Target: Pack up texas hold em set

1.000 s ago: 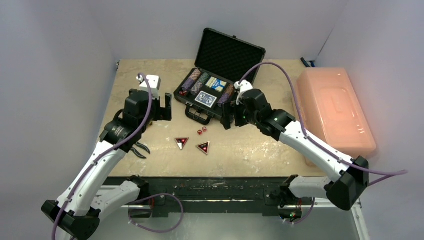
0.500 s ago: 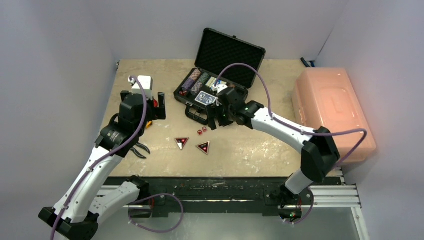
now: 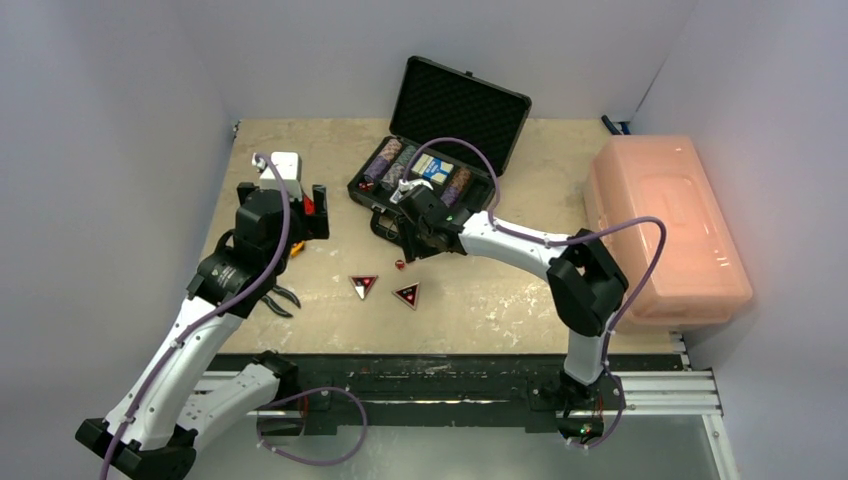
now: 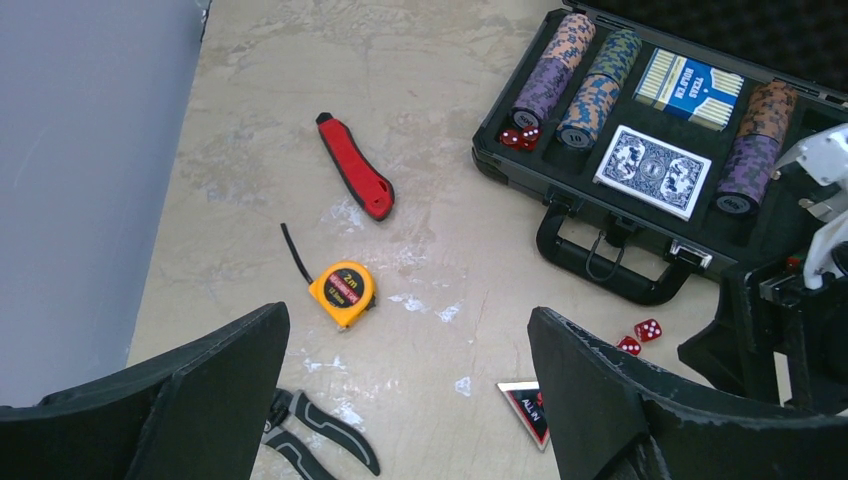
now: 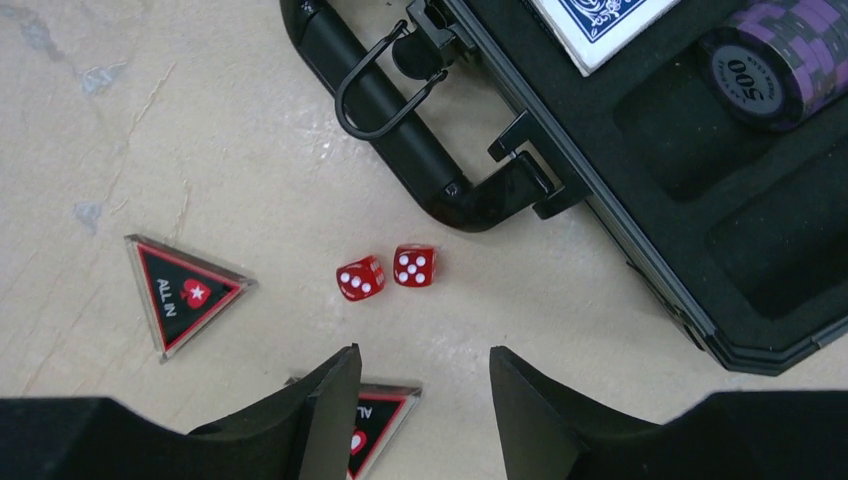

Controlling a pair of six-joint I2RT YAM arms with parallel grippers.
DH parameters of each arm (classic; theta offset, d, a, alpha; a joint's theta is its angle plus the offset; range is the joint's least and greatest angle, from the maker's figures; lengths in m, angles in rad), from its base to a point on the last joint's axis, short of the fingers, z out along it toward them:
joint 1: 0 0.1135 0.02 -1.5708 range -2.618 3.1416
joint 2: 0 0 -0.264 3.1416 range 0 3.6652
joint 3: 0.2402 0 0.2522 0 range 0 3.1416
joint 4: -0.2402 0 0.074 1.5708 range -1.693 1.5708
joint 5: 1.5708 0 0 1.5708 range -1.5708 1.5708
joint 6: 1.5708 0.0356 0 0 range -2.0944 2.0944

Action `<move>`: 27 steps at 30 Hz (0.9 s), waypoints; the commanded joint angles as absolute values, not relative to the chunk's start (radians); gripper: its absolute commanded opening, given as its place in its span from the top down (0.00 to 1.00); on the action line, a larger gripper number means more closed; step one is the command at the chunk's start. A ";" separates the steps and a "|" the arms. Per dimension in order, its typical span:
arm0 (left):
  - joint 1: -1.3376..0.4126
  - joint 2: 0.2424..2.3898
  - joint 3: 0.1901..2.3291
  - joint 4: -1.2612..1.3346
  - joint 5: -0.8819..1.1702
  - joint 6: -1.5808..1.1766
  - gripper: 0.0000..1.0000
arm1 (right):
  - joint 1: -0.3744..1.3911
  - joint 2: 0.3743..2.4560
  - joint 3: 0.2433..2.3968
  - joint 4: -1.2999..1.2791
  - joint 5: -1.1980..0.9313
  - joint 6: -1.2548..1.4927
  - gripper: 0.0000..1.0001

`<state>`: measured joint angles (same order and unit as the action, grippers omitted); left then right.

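Pale table (image 3: pixel 520 300), bearing everything. At its right edge, a pink bin (image 3: pixel 665 220), no part of the job. Near the middle of the far edge, the black briefcase (image 3: pixel 455 100), lid raised, handle turned toward the near edge. Inside already: chip stacks (image 4: pixel 560 65) lying in their grooves, two card decks (image 4: pixel 655 170) between them, a few packed dice (image 4: pixel 520 137) at the left end. Some foam slots at the right end bare.

Left tool (image 4: pixel 405 320) held high toward the left edge, jaws wide apart, gripping nothing, above a tape measure (image 4: pixel 342 292), a red-handled knife (image 4: pixel 355 180) and pliers (image 4: pixel 320 440). Right tool (image 5: pixel 420 355) poised low just in front of the case handle, jaws apart and empty.

On the bare table between handle and near edge, two triangular buttons (image 5: pixel 185 290), outside the case. Smallest of all, two loose dice (image 5: pixel 388 272), just beside each other, directly ahead of the gap in the right tool.

Step in hand, by the look of it: gathering the last loose pieces, dice first. Next move, likely: lower the right tool over the pair, close gently on one or both without flicking them away, lift, and drop into the case beside the packed dice. Then the buttons, then the lid.
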<state>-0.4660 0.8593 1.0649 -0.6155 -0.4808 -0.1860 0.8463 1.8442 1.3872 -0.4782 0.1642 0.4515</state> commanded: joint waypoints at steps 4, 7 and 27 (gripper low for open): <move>-0.463 0.842 1.062 -0.586 -0.505 -0.161 0.11 | 0.851 1.913 1.463 -0.478 0.224 0.482 0.50; -0.463 0.843 1.061 -0.585 -0.500 -0.162 0.11 | 0.853 1.941 1.485 -0.476 0.227 0.482 0.52; -0.463 0.844 1.060 -0.581 -0.499 -0.156 0.11 | 0.861 2.046 1.556 -0.488 0.228 0.474 0.57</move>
